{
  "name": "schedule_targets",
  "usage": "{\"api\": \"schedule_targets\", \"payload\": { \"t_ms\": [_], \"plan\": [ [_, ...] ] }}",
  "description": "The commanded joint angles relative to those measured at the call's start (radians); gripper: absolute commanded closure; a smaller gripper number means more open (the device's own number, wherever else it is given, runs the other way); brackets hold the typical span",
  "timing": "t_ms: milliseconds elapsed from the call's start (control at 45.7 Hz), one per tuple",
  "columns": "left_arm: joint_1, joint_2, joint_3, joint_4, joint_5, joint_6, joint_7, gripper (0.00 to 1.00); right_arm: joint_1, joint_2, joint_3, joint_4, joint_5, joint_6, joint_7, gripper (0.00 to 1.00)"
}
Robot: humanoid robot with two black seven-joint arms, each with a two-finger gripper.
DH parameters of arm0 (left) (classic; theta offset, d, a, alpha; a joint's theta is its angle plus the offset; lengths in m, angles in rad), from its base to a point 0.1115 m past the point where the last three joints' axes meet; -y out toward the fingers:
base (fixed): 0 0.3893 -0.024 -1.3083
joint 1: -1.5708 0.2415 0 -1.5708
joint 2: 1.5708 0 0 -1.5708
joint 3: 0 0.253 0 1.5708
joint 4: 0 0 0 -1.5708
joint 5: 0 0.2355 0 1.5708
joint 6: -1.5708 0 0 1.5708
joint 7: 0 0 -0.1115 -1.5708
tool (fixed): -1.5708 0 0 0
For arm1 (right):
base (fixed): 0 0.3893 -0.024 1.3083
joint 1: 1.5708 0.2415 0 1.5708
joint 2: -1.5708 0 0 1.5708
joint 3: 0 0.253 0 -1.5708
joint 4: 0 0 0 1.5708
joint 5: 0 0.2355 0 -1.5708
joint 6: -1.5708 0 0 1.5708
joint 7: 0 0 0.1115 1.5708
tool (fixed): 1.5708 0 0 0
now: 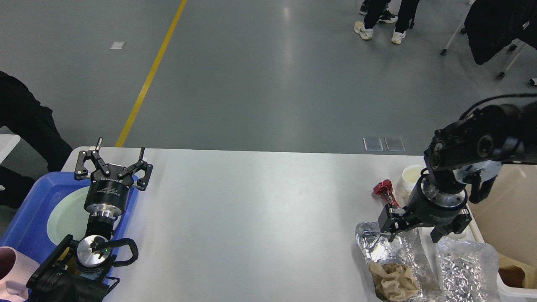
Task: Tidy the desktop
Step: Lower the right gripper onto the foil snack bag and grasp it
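The white surface (251, 218) fills the lower part of my head view, wide and mostly bare through the middle, with things gathered at both ends.

My left hand (119, 157) hovers over the left end, fingers spread wide and holding nothing. Below it sits a blue tray (29, 218) at the surface's left edge, with a pale plate (67, 216) inside. A pink cup (10, 268) shows at the bottom-left corner.

My right hand (413, 233) points down at the right end, its dark fingers open over a crumpled foil sheet (388, 247). They are not closed on the foil, but I cannot tell whether they are touching it. Brown crumpled paper (394, 279) lies on that foil, nearer to me. A second foil piece (465, 268) lies just to the right. A red wrapper (384, 191) sits beyond the hand, and a white cup (411, 178) stands beside it, partly hidden by my wrist. A cream bin (514, 209) stands off the surface's right edge.
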Motion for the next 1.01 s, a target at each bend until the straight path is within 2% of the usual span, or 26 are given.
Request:
{"api": "schedule_targets", "payload": {
  "t_ms": [0, 285, 460, 547, 766, 832, 985],
  "plan": [
    [0.000, 0.000, 0.000, 0.000, 0.000, 0.000, 0.000, 0.04, -0.090, 0.034, 0.021, -0.047, 0.000, -0.091, 0.000, 0.07],
    [0.000, -0.001, 0.003, 0.000, 0.000, 0.000, 0.000, 0.04, -0.300, 0.116, 0.105, -0.234, 0.003, -0.143, 0.000, 0.07],
    [0.000, -0.001, 0.003, 0.000, 0.000, 0.000, 0.000, 0.04, -0.430, 0.146, 0.110, -0.333, 0.000, -0.221, 0.000, 0.06],
    [0.000, -0.001, 0.003, 0.000, 0.000, 0.000, 0.000, 0.04, -0.490, 0.168, 0.107, -0.389, 0.000, -0.227, 0.000, 0.06],
    [0.000, -0.001, 0.003, 0.000, 0.000, 0.000, 0.000, 0.04, -0.539, 0.182, 0.111, -0.451, -0.002, -0.237, 0.000, 0.06],
    [0.000, -0.001, 0.003, 0.000, 0.000, 0.000, 0.000, 0.04, -0.542, 0.183, 0.111, -0.455, -0.002, -0.258, 0.000, 0.11],
    [0.000, -0.001, 0.003, 0.000, 0.000, 0.000, 0.000, 0.04, -0.553, 0.186, 0.111, -0.455, -0.020, -0.263, 0.001, 0.49]
  ]
}}
